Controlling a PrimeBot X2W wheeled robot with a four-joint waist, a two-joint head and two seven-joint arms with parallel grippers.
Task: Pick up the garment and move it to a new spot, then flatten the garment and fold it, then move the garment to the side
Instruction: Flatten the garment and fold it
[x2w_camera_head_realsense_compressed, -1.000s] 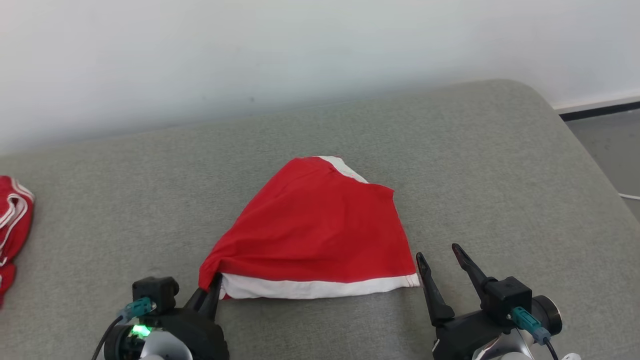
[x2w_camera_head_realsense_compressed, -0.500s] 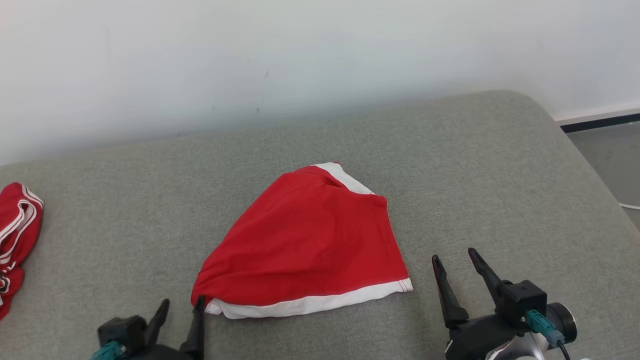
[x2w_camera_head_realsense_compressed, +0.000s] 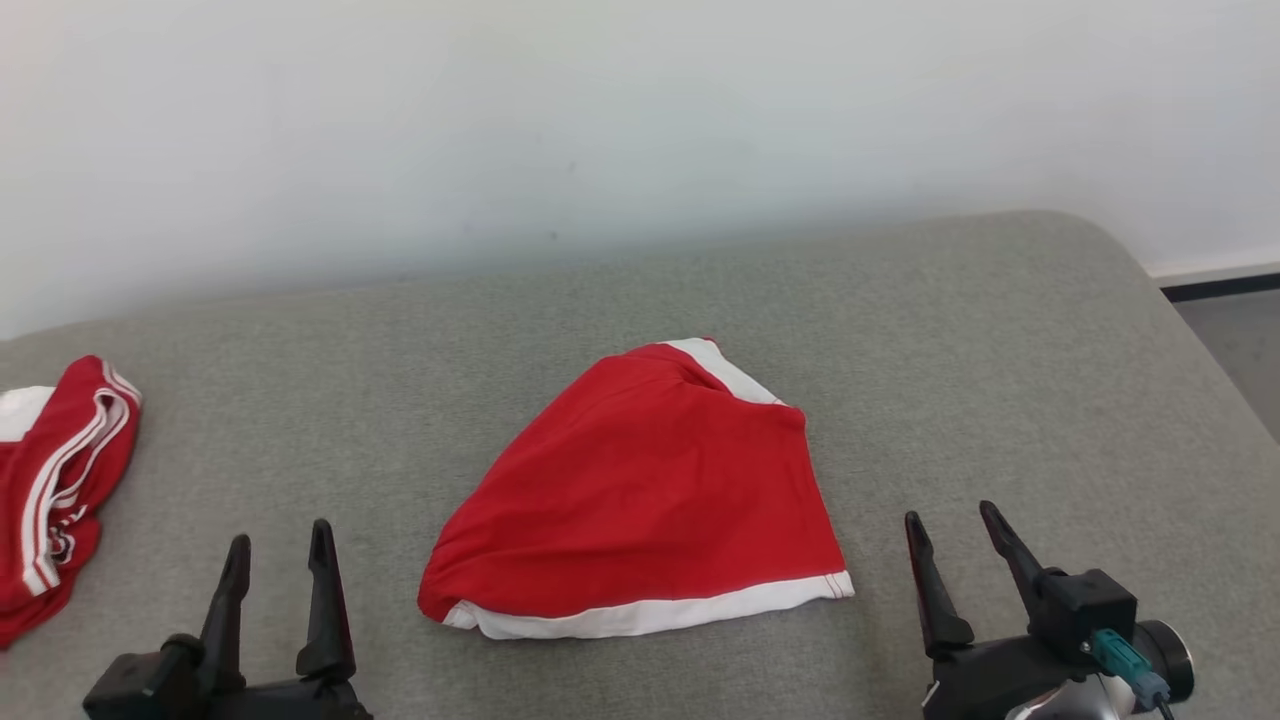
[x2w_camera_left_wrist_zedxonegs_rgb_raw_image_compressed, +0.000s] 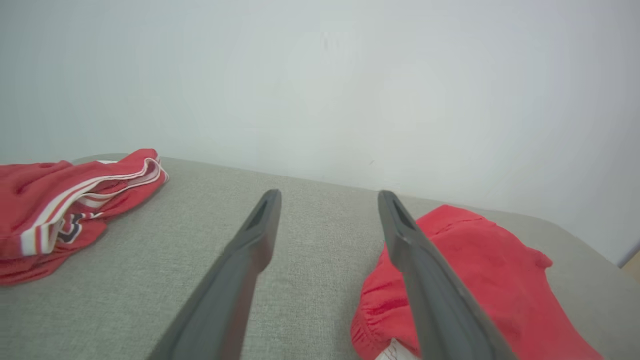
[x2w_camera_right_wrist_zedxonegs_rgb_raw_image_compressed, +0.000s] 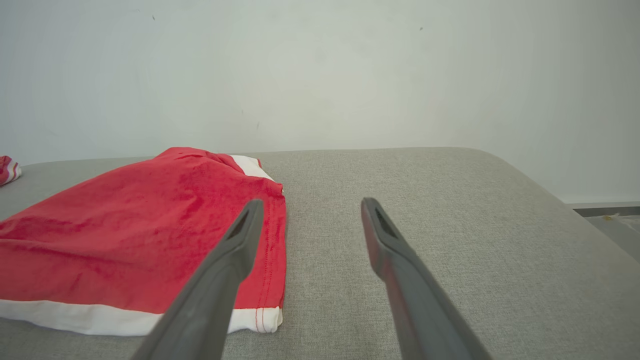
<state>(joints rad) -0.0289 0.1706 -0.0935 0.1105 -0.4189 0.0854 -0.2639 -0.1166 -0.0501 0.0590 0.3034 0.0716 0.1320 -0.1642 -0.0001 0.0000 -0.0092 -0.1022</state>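
Left fingers (x2w_camera_head_realsense_compressed: 322, 600) apart | right fingers (x2w_camera_head_realsense_compressed: 930, 590) apart | garment (x2w_camera_head_realsense_compressed: 650, 490) between | red-white clothing (x2w_camera_head_realsense_compressed: 60, 480), perhaps shorts, leftward

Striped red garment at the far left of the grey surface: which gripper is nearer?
Left. The left gripper sits a little to the right of the striped garment; the right gripper is far across, beyond the folded red garment.

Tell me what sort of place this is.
Likely a plain indoor room for garment folding: a grey padded surface against a bare white wall, a red garment laid on it, a striped garment at its left.
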